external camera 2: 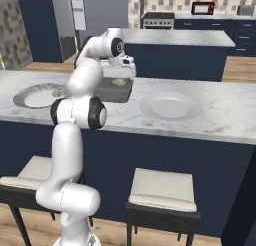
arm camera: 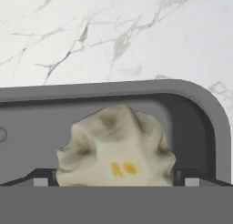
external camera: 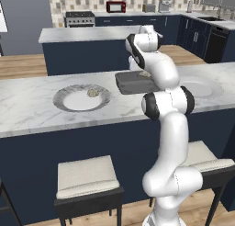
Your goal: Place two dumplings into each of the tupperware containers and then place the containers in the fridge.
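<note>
Dumpling (arm camera: 116, 148) lies in container (arm camera: 200, 109) between open hand (arm camera: 116, 182) fingertips.

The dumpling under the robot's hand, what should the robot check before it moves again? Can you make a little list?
1. Dumpling lies inside the tupperware container, near a corner: ok.
2. Gripper open, one fingertip on each side of the dumpling: ok.
3. Fingers touching the dumpling or apart from it: cannot tell, the tips barely show.
4. Container flat on the marble counter: ok.
5. Second dumpling waits on the round plate, to the left of the container: ok.
6. Two dumplings in this container: not ok in what shows; the arm hides part of it.
</note>
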{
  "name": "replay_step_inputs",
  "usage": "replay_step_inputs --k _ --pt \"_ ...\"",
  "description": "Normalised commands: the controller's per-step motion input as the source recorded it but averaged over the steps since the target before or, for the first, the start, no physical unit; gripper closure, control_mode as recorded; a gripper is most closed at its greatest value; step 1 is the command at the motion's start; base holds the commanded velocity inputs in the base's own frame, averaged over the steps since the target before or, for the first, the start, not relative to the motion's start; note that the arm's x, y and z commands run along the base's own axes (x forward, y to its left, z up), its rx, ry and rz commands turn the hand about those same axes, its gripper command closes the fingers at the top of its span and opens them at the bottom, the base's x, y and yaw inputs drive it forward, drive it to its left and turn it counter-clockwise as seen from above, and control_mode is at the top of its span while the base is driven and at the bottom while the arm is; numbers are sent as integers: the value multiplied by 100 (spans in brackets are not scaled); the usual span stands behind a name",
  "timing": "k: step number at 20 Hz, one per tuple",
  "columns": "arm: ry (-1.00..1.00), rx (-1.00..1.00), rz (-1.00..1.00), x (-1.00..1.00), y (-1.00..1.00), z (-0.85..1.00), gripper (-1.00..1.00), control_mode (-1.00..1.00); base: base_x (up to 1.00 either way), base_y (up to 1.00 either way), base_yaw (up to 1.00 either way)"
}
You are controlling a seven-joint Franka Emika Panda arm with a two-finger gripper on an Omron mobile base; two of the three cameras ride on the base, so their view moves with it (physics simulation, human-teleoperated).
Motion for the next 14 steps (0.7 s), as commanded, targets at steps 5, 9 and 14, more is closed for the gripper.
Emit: replay_step_inputs --k 5,9,14 --pt "-4 0 0 42 0 0 -100 -100 0 0 0" --pt "0 0 0 -3 -4 2 -100 -100 0 0 0" --pt "0 1 -2 -90 -44 6 -100 -100 0 0 0"
